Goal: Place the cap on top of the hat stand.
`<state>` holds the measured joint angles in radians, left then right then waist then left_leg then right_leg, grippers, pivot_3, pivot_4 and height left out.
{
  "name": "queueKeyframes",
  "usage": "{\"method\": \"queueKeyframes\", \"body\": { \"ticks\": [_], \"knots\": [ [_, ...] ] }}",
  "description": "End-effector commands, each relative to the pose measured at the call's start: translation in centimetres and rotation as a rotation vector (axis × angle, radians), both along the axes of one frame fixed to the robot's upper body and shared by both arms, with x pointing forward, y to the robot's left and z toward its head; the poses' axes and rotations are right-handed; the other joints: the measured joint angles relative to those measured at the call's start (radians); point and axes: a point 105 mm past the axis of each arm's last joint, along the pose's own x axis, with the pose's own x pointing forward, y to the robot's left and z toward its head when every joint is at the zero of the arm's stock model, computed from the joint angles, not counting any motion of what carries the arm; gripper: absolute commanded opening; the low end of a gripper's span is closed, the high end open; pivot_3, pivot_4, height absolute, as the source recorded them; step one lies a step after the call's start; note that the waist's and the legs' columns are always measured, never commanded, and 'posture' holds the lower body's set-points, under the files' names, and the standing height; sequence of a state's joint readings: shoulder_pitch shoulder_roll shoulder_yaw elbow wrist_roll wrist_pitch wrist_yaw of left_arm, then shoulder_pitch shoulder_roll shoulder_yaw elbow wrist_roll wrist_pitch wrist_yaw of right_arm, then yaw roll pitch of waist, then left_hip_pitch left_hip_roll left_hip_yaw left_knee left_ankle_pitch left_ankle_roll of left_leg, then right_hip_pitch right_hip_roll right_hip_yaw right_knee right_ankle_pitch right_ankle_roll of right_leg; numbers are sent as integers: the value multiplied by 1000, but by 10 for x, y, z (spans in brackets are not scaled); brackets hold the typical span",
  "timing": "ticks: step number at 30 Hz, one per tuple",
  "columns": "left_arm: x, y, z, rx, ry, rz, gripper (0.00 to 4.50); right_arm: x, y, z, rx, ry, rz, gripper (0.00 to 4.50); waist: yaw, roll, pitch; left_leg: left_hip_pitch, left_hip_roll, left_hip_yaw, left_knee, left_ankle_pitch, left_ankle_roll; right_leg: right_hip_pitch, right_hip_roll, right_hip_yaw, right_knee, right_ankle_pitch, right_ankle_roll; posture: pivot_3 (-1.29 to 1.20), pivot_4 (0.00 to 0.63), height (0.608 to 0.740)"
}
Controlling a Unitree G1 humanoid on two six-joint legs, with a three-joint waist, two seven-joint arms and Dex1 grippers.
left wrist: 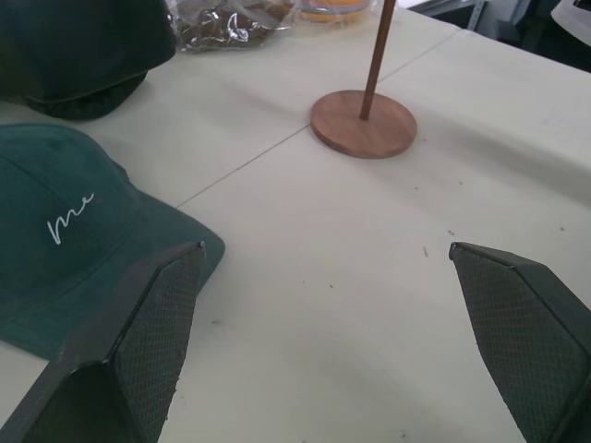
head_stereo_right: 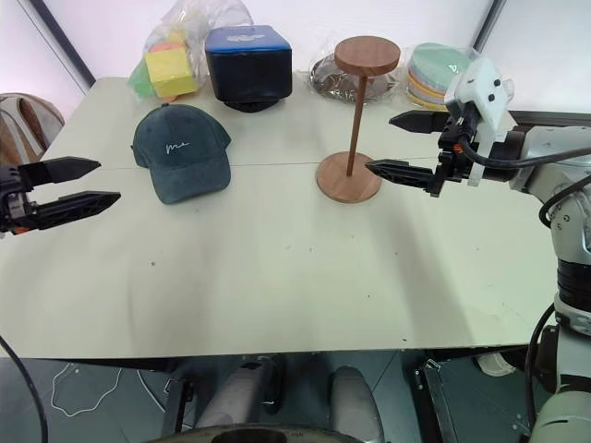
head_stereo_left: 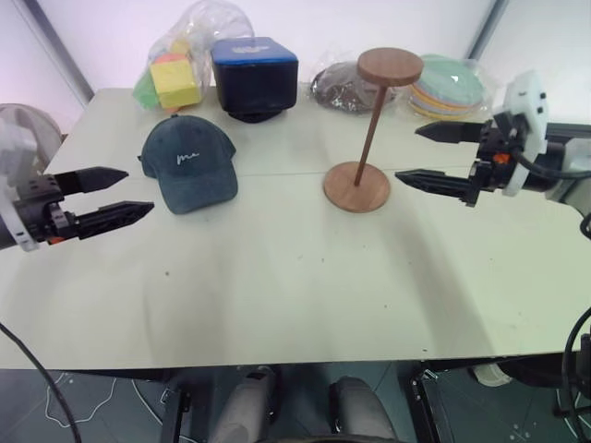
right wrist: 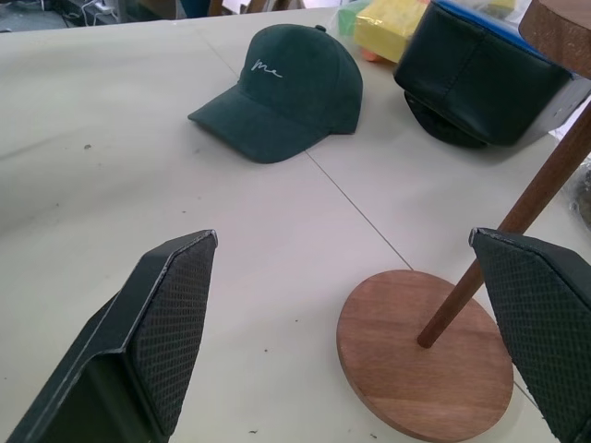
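The dark teal cap (head_stereo_left: 187, 161) with white script lies flat on the table (head_stereo_left: 277, 277), left of centre, brim toward me. The brown wooden hat stand (head_stereo_left: 362, 148) stands upright right of centre, its top disc (head_stereo_left: 390, 66) bare. My left gripper (head_stereo_left: 118, 194) hovers open at the left edge, just left of the cap, with nothing between its fingers. My right gripper (head_stereo_left: 427, 155) hovers open just right of the stand, fingers pointing toward it, holding nothing. The left wrist view has the cap (left wrist: 65, 231) beside one finger; the right wrist view has the stand's base (right wrist: 425, 351) between the fingers.
Along the table's far edge sit a dark blue boxy item (head_stereo_left: 254, 74) on a dark hat, a clear bag of coloured blocks (head_stereo_left: 180, 65), a bagged dark hat (head_stereo_left: 342, 88) and a stack of coloured plates (head_stereo_left: 452, 88). A brown and beige bag-like item stands at the left.
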<state>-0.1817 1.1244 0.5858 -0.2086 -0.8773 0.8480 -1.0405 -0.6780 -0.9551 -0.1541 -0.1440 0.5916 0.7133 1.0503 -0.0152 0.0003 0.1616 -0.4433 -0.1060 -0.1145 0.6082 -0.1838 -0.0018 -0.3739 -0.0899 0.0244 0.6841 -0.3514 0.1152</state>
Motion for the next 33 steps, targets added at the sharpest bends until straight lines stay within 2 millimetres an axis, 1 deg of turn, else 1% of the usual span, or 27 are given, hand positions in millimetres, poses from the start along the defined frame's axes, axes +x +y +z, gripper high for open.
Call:
{"method": "queueKeyframes", "body": {
  "ticks": [1,7,28,33],
  "knots": [
    [-3,6,14,28,-56,23,4459,-4,-2,13,9,-50,3,4500,0,0,0,0,0,0,0,0,0,0,0,0,0,0,0,0,150,740],
    [-1,8,18,31,-66,33,4459,-2,-2,11,13,-53,4,4500,0,0,0,0,0,0,-1,0,0,0,0,0,0,0,0,0,150,740],
    [-2,6,13,76,-68,24,4459,0,-3,10,4,-60,10,4500,0,0,0,0,0,0,-1,0,0,0,0,0,0,0,0,0,150,740],
    [2,7,7,153,-85,42,4459,0,-3,9,2,-60,7,4500,0,0,0,0,0,1,-1,0,0,0,0,1,0,0,0,0,150,740]
  ]
}}
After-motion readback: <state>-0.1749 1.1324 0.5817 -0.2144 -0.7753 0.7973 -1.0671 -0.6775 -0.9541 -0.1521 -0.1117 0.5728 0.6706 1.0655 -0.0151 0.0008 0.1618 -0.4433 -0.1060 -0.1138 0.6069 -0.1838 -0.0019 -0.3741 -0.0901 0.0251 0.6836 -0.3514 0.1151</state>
